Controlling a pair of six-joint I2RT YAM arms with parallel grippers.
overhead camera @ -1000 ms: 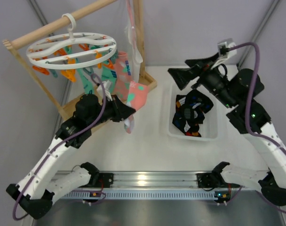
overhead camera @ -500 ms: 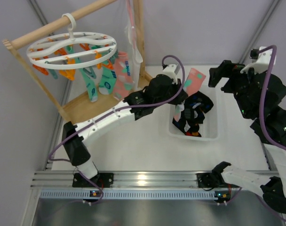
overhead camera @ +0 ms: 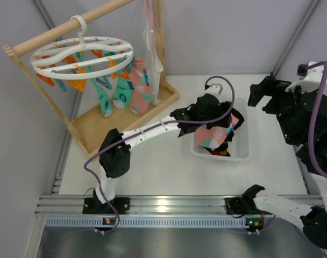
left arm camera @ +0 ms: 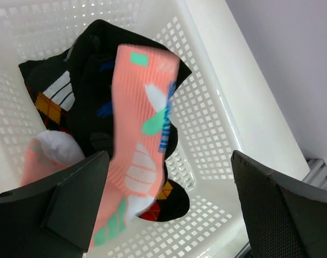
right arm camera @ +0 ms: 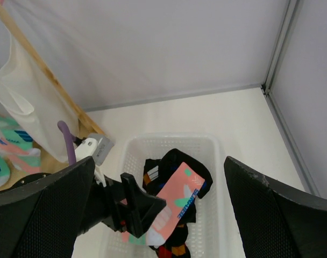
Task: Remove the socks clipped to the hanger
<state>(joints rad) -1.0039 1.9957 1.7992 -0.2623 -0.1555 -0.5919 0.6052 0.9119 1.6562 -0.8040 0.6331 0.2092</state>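
The white ring hanger (overhead camera: 83,56) hangs from the wooden rail at the upper left. Teal socks (overhead camera: 102,99) and a pink patterned one (overhead camera: 142,86) dangle from its clips. My left gripper (overhead camera: 213,123) is over the white basket (overhead camera: 244,146) with its jaws wide open. A pink patterned sock (left arm camera: 139,145) drops loose between them onto black socks (left arm camera: 88,107), its lower end brushing the left finger (left arm camera: 72,199). In the right wrist view the same sock (right arm camera: 177,207) lies across the basket (right arm camera: 217,141). My right gripper (overhead camera: 265,97) hovers open and empty at the right, above the basket.
A wooden rail frame (overhead camera: 72,27) with a flat base (overhead camera: 99,126) stands at the back left. A white cloth bag (right arm camera: 29,107) hangs from its post. Grey walls close off the back and sides. The black socks in the basket carry orange-red diamonds (left arm camera: 169,191).
The left arm carried the pink sock from the hanger rightward to the basket, then opened its jaws and let it go. The right arm pulled back to the right.
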